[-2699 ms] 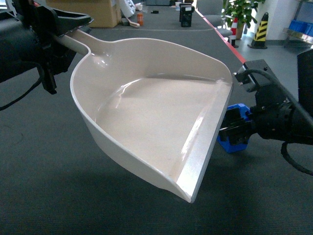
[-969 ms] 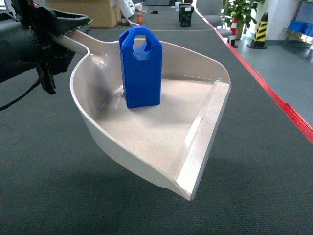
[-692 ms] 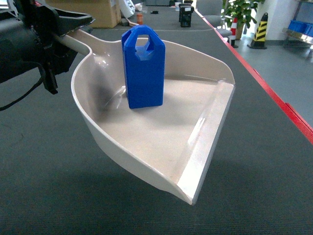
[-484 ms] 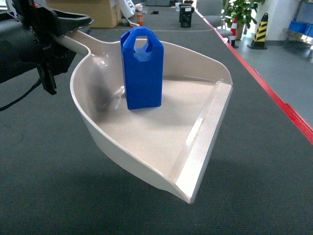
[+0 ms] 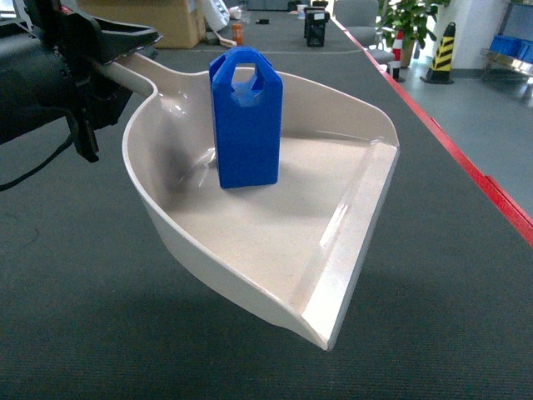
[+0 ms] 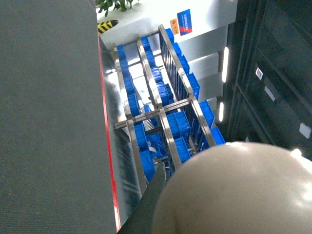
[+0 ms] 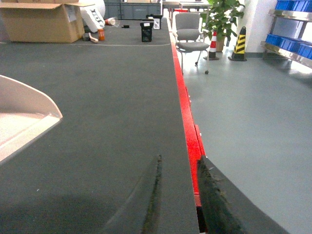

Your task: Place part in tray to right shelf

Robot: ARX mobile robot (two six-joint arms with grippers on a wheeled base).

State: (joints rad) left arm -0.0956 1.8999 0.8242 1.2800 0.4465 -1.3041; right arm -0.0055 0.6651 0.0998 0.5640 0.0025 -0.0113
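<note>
The beige tray (image 5: 333, 250) hangs above the dark table, its handle running to the upper left. My left gripper (image 5: 107, 60) is shut on that handle. The bright-blue part (image 5: 246, 125) stands upright inside the tray near its back wall, free of any gripper. In the left wrist view the tray's underside (image 6: 239, 195) fills the lower right beside one dark finger (image 6: 155, 195). My right gripper (image 7: 179, 161) is out of the head view; in its own view it is open and holds nothing, high over the table near the red edge. The tray's lip corner (image 7: 34, 117) lies to its left.
The table's red edge (image 5: 466, 167) runs along the right. Beyond it is grey floor and a silver steel shelf rack with blue crates (image 6: 161, 112), also seen far right (image 7: 292, 44). A cardboard box (image 5: 158, 17), a chair (image 7: 189, 31) and a striped cone (image 5: 445, 50) stand far back.
The right gripper, earlier holding the blue part beside the tray's lip, has let it go and left the head view. The part now stands in the tray, which has barely shifted.
</note>
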